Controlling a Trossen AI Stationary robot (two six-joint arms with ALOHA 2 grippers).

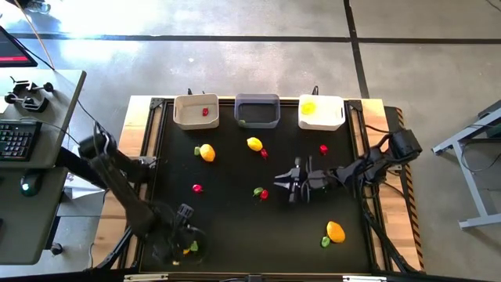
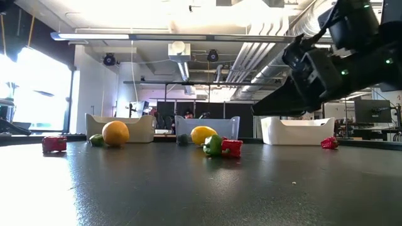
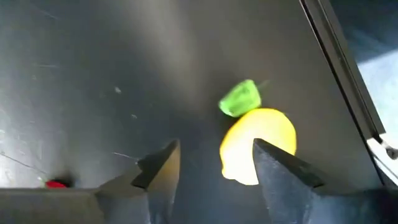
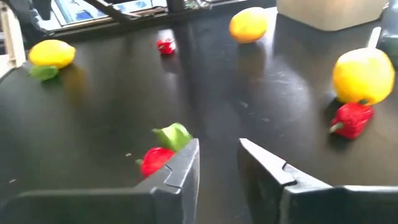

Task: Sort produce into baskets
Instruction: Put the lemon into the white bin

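Down at the near-left corner of the worktop [image 1: 235, 227], the left gripper [image 3: 211, 165] sits with its jaws apart, right beside a yellow piece [image 3: 258, 143] with a green piece [image 3: 240, 98] touching it. Nothing is held. Toward the middle, the right gripper [image 4: 217, 155] is only narrowly parted next to a red-and-green pair [image 1: 260, 193]. The three baskets [image 1: 257, 110] line the worktop's far edge.

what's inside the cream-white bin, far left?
The cream-white bin holds one small red piece, seen from above. The low view's bin wall hides the inside, so nothing more can be confirmed.
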